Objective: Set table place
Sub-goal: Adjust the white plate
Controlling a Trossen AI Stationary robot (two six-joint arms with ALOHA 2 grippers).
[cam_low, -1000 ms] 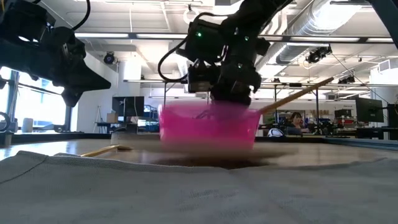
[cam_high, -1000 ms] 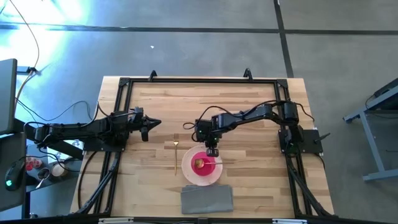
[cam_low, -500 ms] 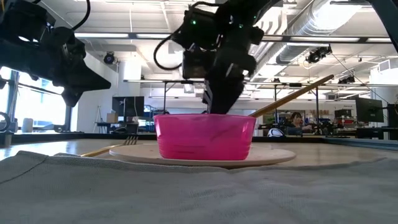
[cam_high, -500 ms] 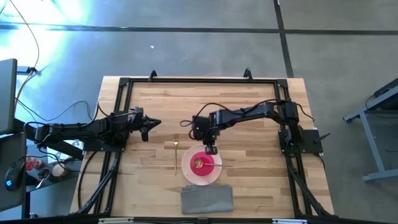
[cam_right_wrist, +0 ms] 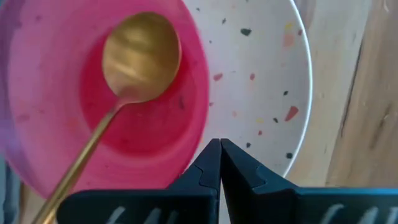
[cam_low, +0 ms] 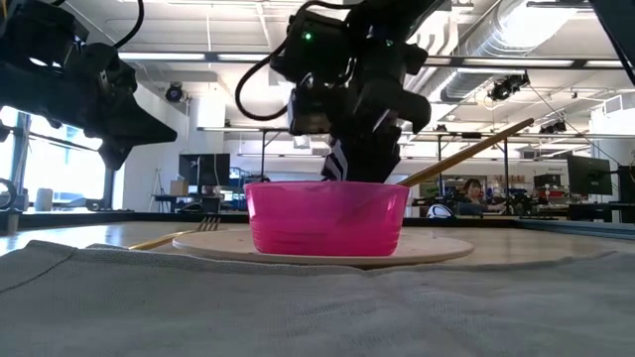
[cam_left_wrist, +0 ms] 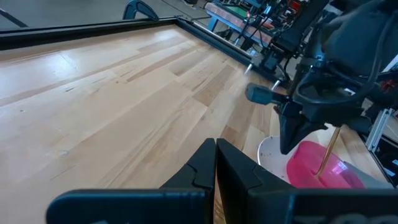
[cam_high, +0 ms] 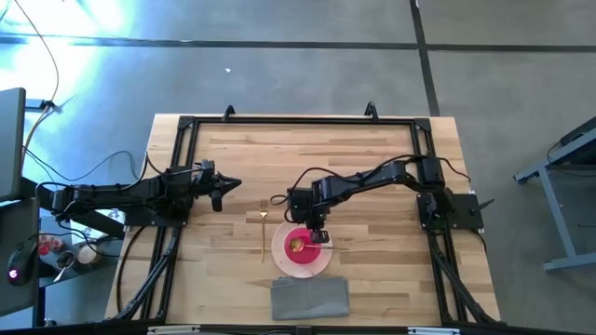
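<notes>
The speckled plate [cam_high: 279, 253] lies flat on the table near its front edge, with the pink bowl [cam_low: 327, 218] standing on it. The gold spoon [cam_right_wrist: 140, 59] lies in the bowl, its handle [cam_low: 466, 151] leaning out over the rim. The gold fork [cam_high: 264, 221] lies on the wood just left of the plate. My right gripper [cam_high: 315, 228] is shut, points steeply down and stands at the bowl's far rim. My left gripper [cam_high: 237, 184] is shut and hangs above the table's left part, away from everything. My right gripper's shut fingertips [cam_right_wrist: 211, 152] reach down to the height of the bowl's far rim [cam_low: 362, 184], coming from above. The bowl hides their ends in the low view, so I cannot tell whether they touch the rim.
A folded grey cloth [cam_high: 310, 298] lies at the table's front edge, just in front of the plate. A black rail frame [cam_high: 298, 121] runs around the tabletop. Bare wood stretches across the far half. A person shows in the room beyond the table.
My right gripper has gone a little toward the table's near edge and rolled somewhat, staying shut. The bowl, blurred and higher in the low view a second ago, has come down and sits still on the plate.
</notes>
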